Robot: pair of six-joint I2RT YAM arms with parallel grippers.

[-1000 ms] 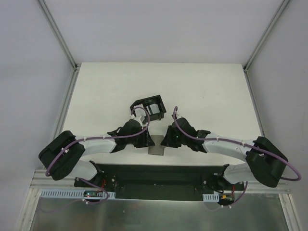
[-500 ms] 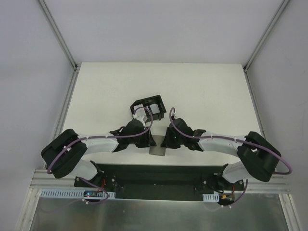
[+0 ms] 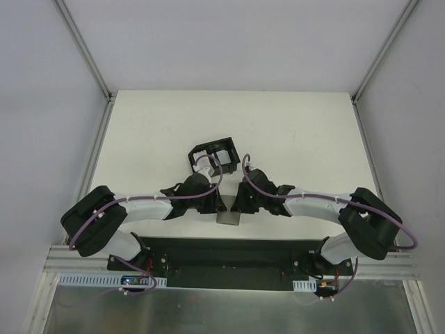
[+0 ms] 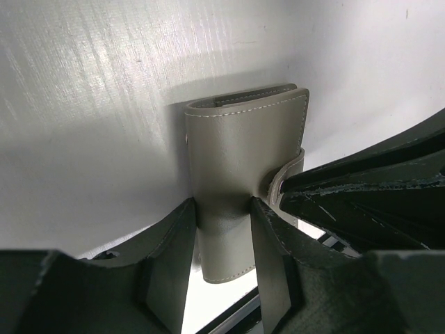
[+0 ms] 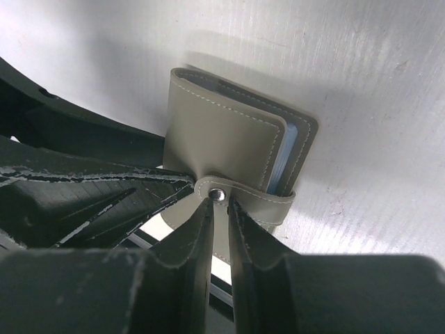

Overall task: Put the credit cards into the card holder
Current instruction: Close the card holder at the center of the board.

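Wallet is unmoved at the surface's near edge, clamped sideways by the left end effector, its tab pressed by the right end effector. A black tray is seen just behind.

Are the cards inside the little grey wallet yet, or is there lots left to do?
Done: the card holder lies folded, and I can see cards inside. In hand: the left tool clamps its body while the right tool presses its snap tab. Left: something pale sits in the black tray, maybe cards waiting, so filling probably isn't finished.
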